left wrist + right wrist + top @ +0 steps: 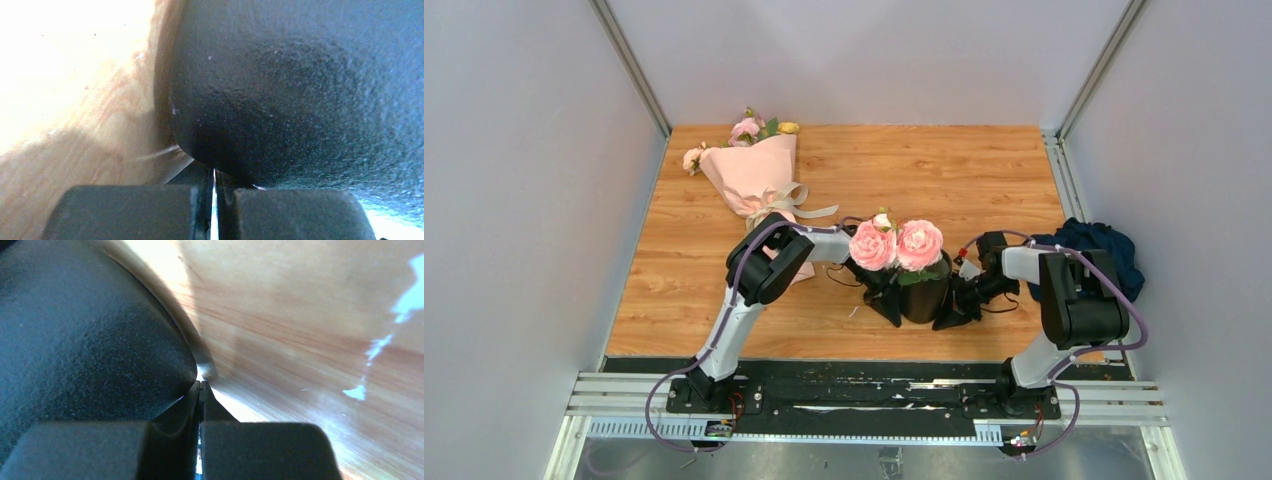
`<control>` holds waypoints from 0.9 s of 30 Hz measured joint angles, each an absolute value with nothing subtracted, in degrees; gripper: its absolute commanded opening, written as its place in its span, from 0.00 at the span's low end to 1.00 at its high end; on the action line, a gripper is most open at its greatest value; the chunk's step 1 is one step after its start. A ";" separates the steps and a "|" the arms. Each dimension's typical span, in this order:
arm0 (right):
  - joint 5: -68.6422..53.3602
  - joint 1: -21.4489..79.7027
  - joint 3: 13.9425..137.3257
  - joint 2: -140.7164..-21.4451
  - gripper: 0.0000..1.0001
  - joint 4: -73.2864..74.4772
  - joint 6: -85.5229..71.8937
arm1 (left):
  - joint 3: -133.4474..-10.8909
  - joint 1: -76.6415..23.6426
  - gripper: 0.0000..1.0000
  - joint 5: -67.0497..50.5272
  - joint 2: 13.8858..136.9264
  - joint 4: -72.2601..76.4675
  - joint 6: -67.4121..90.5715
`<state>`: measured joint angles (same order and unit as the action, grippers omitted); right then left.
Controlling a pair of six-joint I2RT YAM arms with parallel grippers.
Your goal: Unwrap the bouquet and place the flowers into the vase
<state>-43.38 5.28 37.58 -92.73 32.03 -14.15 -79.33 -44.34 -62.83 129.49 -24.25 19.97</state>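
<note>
The bouquet (pixel 756 178) lies at the back left of the table, wrapped in pale pink paper and tied with a cream ribbon. Its flowers (pixel 759 127), small pink and yellow blooms, poke out of the far end. The black vase (pixel 926 292) stands near the table's middle and holds a stem with two big pink roses (pixel 896 245). My left gripper (pixel 886 302) is shut against the vase's left side, my right gripper (pixel 951 312) shut against its right. The vase (pixel 300 90) fills the left wrist view just beyond the left gripper (pixel 215 176). In the right wrist view the vase (pixel 85 340) bulges beside the right gripper (pixel 200 389).
A crumpled dark blue cloth (pixel 1096 250) lies at the table's right edge, behind the right arm. Grey walls close in the wooden table (pixel 944 170) on three sides. The black base rail (pixel 864 385) runs along the near edge.
</note>
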 measured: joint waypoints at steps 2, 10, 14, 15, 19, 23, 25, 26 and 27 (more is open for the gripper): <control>-43.53 5.28 37.71 -92.88 0.00 31.97 -14.02 | -79.40 -44.34 0.00 -62.74 129.51 -24.34 19.99; -43.51 5.50 40.56 -95.48 0.00 33.47 -12.05 | -85.25 -43.77 0.00 -62.33 132.62 -29.43 19.75; -43.42 5.48 42.04 -96.88 0.00 34.26 -11.27 | -88.86 -43.27 0.00 -61.54 134.08 -32.82 19.27; -43.40 5.48 42.57 -97.34 0.00 34.48 -11.11 | -90.02 -43.09 0.00 -61.32 134.61 -34.00 18.92; -43.24 5.37 44.36 -98.85 0.00 35.16 -10.72 | -93.19 -42.57 0.00 -61.04 136.27 -37.71 17.93; -43.05 5.28 46.50 -100.51 0.00 35.79 -10.63 | -95.88 -41.95 0.00 -60.88 137.64 -40.32 17.23; -43.00 5.23 47.70 -101.43 0.00 36.14 -10.63 | -96.71 -41.67 0.00 -60.75 138.02 -40.93 17.12; -43.00 5.21 48.27 -101.86 0.00 36.29 -10.66 | -97.14 -41.45 0.00 -60.71 138.26 -41.21 17.12; -42.98 5.21 49.06 -102.39 0.00 36.45 -10.70 | -97.54 -41.25 0.00 -60.69 138.50 -41.34 17.12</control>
